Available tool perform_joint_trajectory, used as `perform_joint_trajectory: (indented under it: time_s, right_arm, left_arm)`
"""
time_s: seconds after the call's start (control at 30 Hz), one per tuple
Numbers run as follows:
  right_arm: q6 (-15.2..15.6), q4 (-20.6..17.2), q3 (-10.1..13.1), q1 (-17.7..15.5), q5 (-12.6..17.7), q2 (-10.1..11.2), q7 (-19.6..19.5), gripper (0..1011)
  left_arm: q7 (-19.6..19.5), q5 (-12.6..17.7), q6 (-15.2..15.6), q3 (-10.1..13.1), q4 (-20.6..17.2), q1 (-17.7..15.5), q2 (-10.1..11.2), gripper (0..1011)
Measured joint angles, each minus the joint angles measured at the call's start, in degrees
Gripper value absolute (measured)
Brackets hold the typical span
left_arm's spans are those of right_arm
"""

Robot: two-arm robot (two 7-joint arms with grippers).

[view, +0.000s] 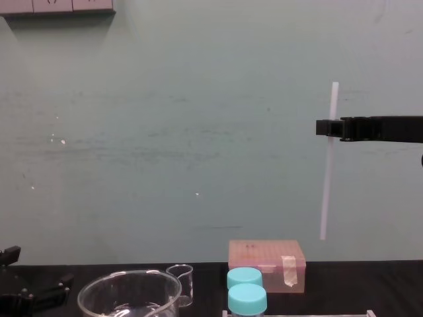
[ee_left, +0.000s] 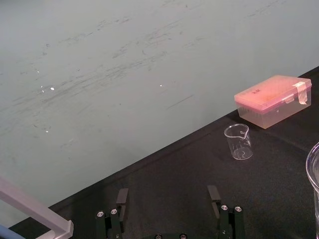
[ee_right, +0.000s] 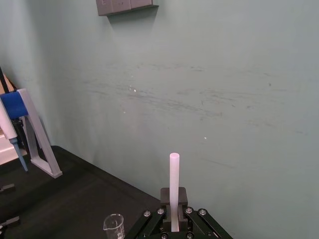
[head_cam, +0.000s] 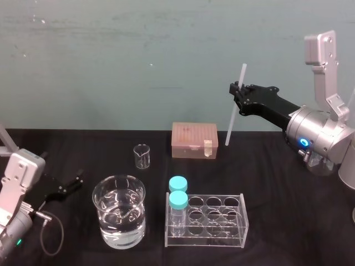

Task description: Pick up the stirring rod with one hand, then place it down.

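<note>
The stirring rod (head_cam: 235,105) is a thin white stick held nearly upright in the air, well above the black table, to the right of the pink box. My right gripper (head_cam: 238,92) is shut on its upper part, and the rod's lower end hangs free. From the chest view the rod (view: 328,160) hangs with the right gripper (view: 328,127) clamped near its top. In the right wrist view the rod (ee_right: 174,186) stands up between the shut fingers. My left gripper (ee_left: 169,199) rests open low at the table's left, holding nothing.
A pink lidded box (head_cam: 194,141) sits at the back centre, a small glass beaker (head_cam: 142,155) to its left. Near the front stand a large beaker of water (head_cam: 118,211) and a clear rack (head_cam: 208,220) with two blue-capped bottles (head_cam: 178,197).
</note>
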Motion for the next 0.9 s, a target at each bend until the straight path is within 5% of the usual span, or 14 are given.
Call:
perform_joint_trajectory:
  time_s: [0.9]
  right_arm:
    - [-0.02, 0.0, -0.05, 0.04, 0.08, 0.04, 0.04, 72]
  left_arm:
    - [0.0, 0.0, 0.0, 0.0, 0.0, 0.0, 0.0, 1005]
